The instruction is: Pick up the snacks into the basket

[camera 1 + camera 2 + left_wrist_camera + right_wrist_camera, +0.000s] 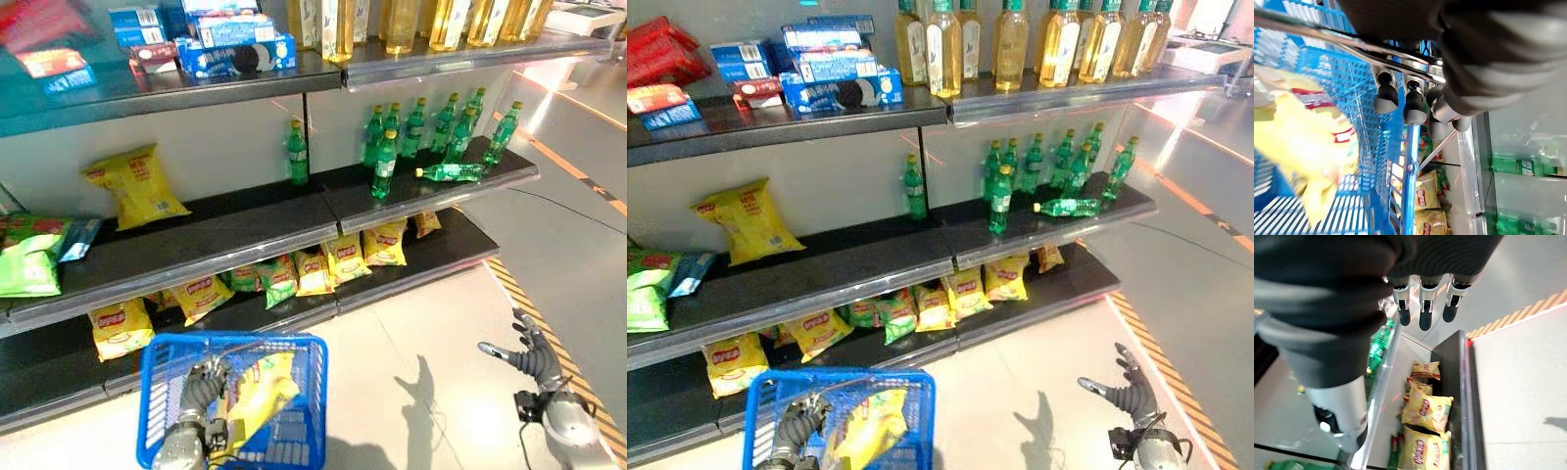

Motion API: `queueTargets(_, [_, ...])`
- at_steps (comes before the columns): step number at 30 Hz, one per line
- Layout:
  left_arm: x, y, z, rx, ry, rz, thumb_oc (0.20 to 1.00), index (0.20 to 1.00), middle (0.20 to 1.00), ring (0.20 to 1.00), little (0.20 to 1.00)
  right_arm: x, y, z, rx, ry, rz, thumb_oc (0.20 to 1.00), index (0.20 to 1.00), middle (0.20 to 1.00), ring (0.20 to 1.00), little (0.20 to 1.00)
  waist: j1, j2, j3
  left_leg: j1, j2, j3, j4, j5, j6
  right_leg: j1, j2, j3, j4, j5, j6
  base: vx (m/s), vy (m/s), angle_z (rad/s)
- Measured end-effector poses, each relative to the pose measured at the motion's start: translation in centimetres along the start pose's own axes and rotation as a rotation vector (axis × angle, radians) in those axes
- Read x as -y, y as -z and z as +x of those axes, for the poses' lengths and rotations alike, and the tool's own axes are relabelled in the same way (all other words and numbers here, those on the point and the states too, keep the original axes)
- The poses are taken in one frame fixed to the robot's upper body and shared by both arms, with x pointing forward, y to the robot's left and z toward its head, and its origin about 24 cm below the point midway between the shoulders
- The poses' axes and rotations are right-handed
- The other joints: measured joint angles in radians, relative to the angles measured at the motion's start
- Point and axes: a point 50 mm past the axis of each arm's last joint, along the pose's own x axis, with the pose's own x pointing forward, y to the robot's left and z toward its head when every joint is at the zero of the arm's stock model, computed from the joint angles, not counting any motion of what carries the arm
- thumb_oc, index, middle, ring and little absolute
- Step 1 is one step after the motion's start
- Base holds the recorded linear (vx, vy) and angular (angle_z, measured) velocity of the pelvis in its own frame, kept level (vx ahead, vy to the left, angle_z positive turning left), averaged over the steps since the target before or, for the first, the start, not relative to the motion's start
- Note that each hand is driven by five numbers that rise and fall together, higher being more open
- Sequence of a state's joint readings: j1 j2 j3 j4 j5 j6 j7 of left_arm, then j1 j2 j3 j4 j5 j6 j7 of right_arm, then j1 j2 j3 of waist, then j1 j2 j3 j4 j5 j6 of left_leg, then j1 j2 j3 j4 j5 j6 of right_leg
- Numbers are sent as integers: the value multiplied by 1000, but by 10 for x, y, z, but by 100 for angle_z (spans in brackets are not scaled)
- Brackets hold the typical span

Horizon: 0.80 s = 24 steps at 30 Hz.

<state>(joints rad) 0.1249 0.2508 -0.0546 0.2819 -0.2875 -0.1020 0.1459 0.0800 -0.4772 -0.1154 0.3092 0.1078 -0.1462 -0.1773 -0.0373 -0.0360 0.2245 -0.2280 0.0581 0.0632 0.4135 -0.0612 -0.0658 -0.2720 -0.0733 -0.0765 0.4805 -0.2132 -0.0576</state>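
Spread and empty, the right hand (pixel 534 354) hangs over bare floor, with the yellow crinkled snack bags (pixel 345 257) up-left on the bottom shelf, while the left hand (pixel 199 390) grips the blue plastic mesh basket's (pixel 162 352) wire handle, one yellow bag (pixel 260 390) inside.

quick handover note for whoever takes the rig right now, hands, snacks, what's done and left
Left hand: curled round the handle of the blue basket, carrying it.
Right hand: open, empty, held out over the floor, away from the shelves.
Done: one yellow bag is in the basket.
Left: more snack bags on the bottom shelf and a yellow one on the middle shelf.
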Motion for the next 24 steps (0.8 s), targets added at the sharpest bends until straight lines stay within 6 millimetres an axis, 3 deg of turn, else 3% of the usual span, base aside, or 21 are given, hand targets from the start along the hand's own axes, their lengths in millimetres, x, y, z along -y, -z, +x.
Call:
queueTargets(2, [-2, -4, 0, 18, 6, 3, 200, 200, 200, 200, 200, -2, -8, 1, 33, -11, 6, 1000, 1000, 1000, 1000, 1000, -4, 13, -16, 86, -73, 35, -45, -80, 26, 13, 20, 9, -49, 37, -1, 40, -17, -11])
queueTargets(4, [-2, -5, 0, 24, 6, 19, 200, 200, 200, 200, 200, -5, -8, 1, 32, -16, 15, 1000, 1000, 1000, 1000, 1000, -18, 24, -25, 142, -58, 65, -150, -93, 45, 32, 46, -6, -79, 44, 5, 35, 14, 5])
queueTargets(7, [-2, -4, 0, 24, 7, 36, 200, 200, 200, 200, 200, -15, -4, -2, 16, -22, 55, 1000, 1000, 1000, 1000, 1000, -28, 0, -36, 165, -61, 57, -187, -82, 42, 49, 61, -16, -113, 80, 2, -16, 79, -7])
queueTargets(9, [-3, -3, 0, 17, 3, 40, 200, 200, 200, 200, 200, -23, -6, -1, 20, -31, 81, 1000, 1000, 1000, 1000, 1000, -28, -4, -33, 181, -52, 60, -203, -76, 49, 25, 54, -23, -63, 92, 47, -59, 28, -19])
queueTargets(11, [-4, -6, 2, 26, 4, 49, 200, 200, 200, 200, 200, -28, -6, -1, 22, -61, 58, 1000, 1000, 1000, 1000, 1000, -34, 0, -23, 189, -45, 47, -197, -75, 58, -16, 38, -21, 47, 105, 170, 50, -75, 6])
queueTargets(12, [-4, -7, 3, 32, 5, 58, 200, 200, 200, 200, 200, -28, -5, -2, 16, -61, 57, 1000, 1000, 1000, 1000, 1000, -39, 0, -19, 186, -46, 38, -187, -74, 61, -26, 31, -10, 82, 96, 185, 112, -135, 38])
queueTargets(14, [-7, -8, 3, 34, 2, 86, 200, 200, 200, 200, 200, -28, -4, -3, 14, -63, 48, 1000, 1000, 1000, 1000, 1000, -42, 0, -18, 186, -49, 32, -184, -82, 72, -37, -34, 18, 94, 79, 198, 125, -170, 20])
queueTargets(15, [-9, -9, 3, 37, -4, 97, 200, 200, 200, 200, 200, -28, -6, -1, 25, -63, 42, 1000, 1000, 1000, 1000, 1000, -37, 5, -16, 179, -46, 47, -183, -81, 72, -42, -89, 12, 48, 72, 195, 105, -144, -6])
queueTargets(17, [-13, -7, 3, 30, -24, 101, 200, 200, 200, 200, 200, -29, -7, -1, 28, -65, 40, 1000, 1000, 1000, 1000, 1000, -27, 21, -8, 161, -31, 43, -171, -87, 58, -50, -153, 42, -89, 96, 244, 221, -308, -17])
queueTargets(18, [-15, -6, 3, 23, -34, 102, 200, 200, 200, 200, 200, -29, -7, 0, 28, -68, 39, 1000, 1000, 1000, 1000, 1000, -27, 27, -4, 161, -29, 28, -176, -87, 52, -48, -162, 73, -158, 106, 259, 275, -408, -20])
queueTargets(19, [-19, -3, 4, 9, -49, 108, 200, 200, 200, 200, 200, -30, -9, 1, 34, -69, 41, 1000, 1000, 1000, 1000, 1000, -40, 35, 1, 158, -23, -27, -182, -86, 23, -46, -138, 239, -273, 126, 290, 139, -221, -2])
queueTargets(20, [-20, -3, 4, 8, -52, 113, 200, 200, 200, 200, 200, -29, -10, 2, 36, -66, 41, 1000, 1000, 1000, 1000, 1000, -53, 38, 3, 150, -22, -54, -181, -89, 18, -37, -137, 274, -320, 137, 294, 134, -268, 29])
queueTargets(21, [-22, -3, 4, 4, -57, 121, 200, 200, 200, 200, 200, -28, -8, 1, 26, -59, 38, 1000, 1000, 1000, 1000, 1000, -73, 32, 8, 149, -20, -101, -184, -93, -6, -28, -153, 285, -360, 159, 292, 173, -483, 66])
queueTargets(22, [-24, -2, 5, -3, -62, 125, 200, 200, 200, 200, 200, -26, -3, -2, 6, -55, 32, 1000, 1000, 1000, 1000, 1000, -85, 17, 11, 167, -8, -133, -192, -92, -52, 2, -170, 278, -379, 217, 299, 219, -633, 65])
queueTargets(23, [-23, 0, 5, -10, -68, 117, 200, 200, 200, 200, 200, -24, -2, -2, -2, -54, 19, 1000, 1000, 1000, 1000, 1000, -85, 24, 16, 185, 14, -147, -209, -81, -75, 2, -153, 250, -360, 270, 287, 230, -662, 60])
queueTargets(24, [-19, 4, 4, -23, -84, 93, 200, 200, 200, 200, 200, -20, -3, 1, 3, -51, -5, 1000, 1000, 1000, 1000, 1000, -91, 37, 17, 228, 67, -168, -279, -67, -89, -12, -115, 197, -285, 309, 255, 197, -550, 45])
